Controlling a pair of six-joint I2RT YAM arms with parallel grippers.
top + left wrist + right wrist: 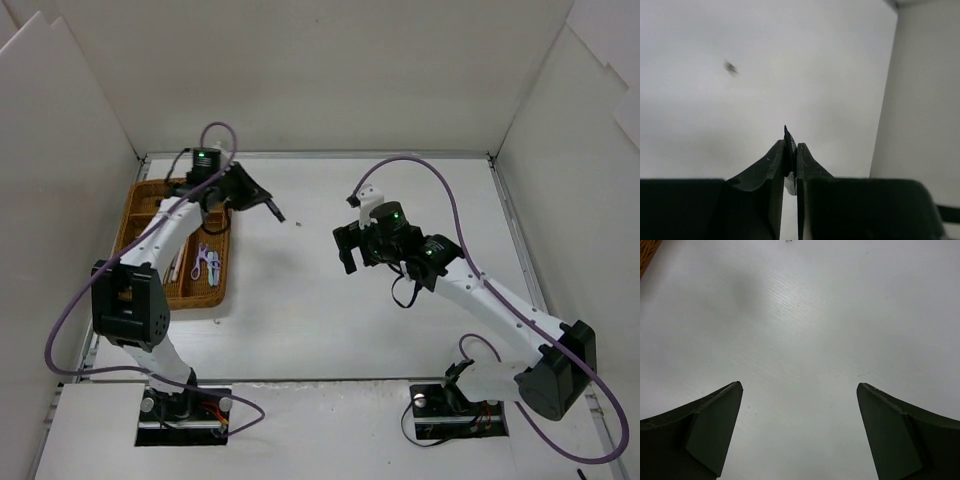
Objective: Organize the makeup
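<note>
Nearest me, the two arms rise from their mounts at the bench (320,340) edge. The right hand (346,250) hovers over bare bench near the middle, fingers (715,425) spread wide with nothing between them.

Further out and to the left, the left hand (266,204) is pressed together on a thin dark-tipped piece (788,134) of the makeup. I can't tell whether it is a pencil or a brush. It is held off the bench, just to the right of the wicker tray (225,265). A small dark speck (298,222) lies on the bench just beyond the tip.

The job now, as I read it, is to get that piece into the tray. To do it well, I'd keep the pinch firm and swing back over a long compartment. I'd turn the piece to run along that compartment, then lower it close before letting go, so it doesn't bounce or land across a divider. The right hand is best kept where it is, well apart.

By my count there are two arms, two hands, one tray, one held piece and one speck. In the tray I make out one purple-and-white piece (205,262) and a pale stick (178,265). The left arm covers the rest, so I can't give a full tally.
</note>
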